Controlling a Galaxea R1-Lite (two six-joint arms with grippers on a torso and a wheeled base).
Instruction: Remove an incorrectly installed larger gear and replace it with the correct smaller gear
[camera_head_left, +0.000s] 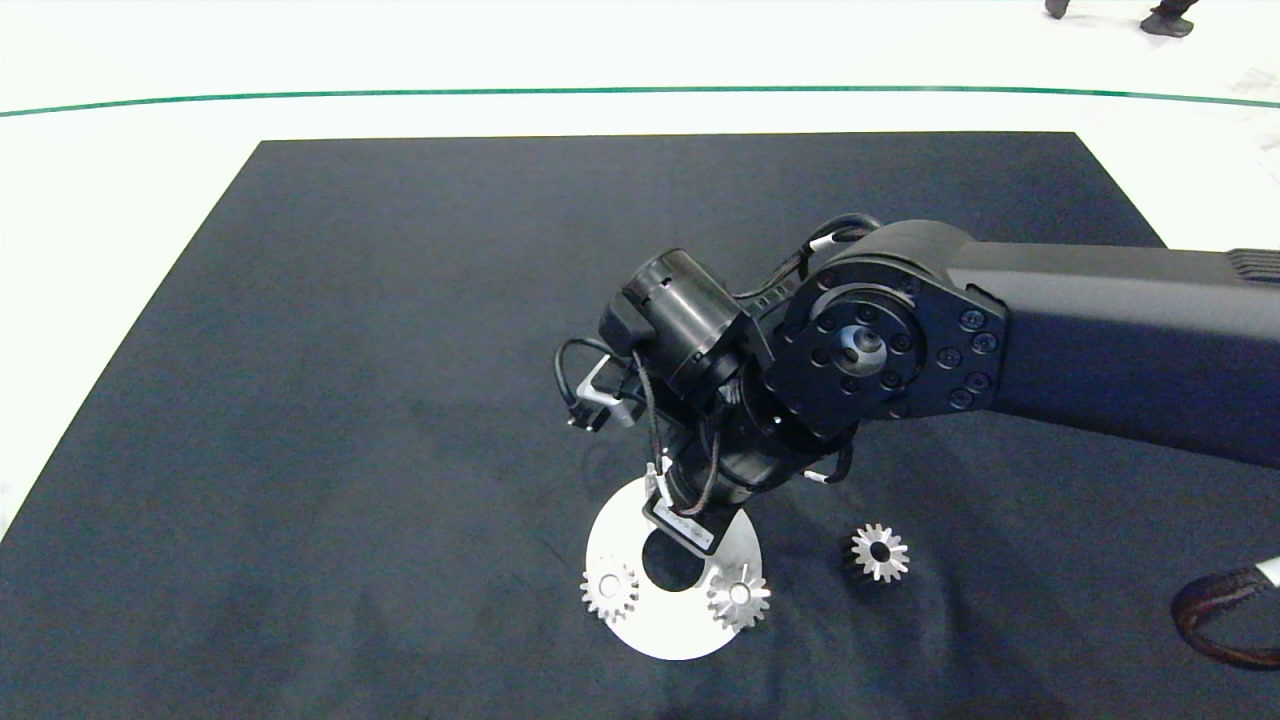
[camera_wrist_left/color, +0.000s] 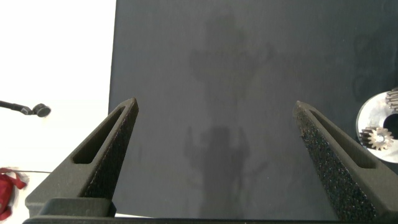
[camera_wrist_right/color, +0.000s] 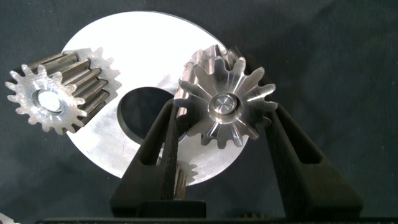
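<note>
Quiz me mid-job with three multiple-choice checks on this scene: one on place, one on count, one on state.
1. Where is the smaller gear?
A. On the mat, beside the plate
B. In the plate's hole
C. In the left gripper

2. How many gears sit on the plate?
A. None
B. One
C. Three

3. The left gripper's fingers are:
A. Shut on a gear
B. Open over bare mat
C. Shut, empty

Key:
1 A, it lies loose on the mat, off the plate.
2 C, the larger gear, where the right gripper is, and two more gears.
3 B, a wide gap shows only mat between them.
</note>
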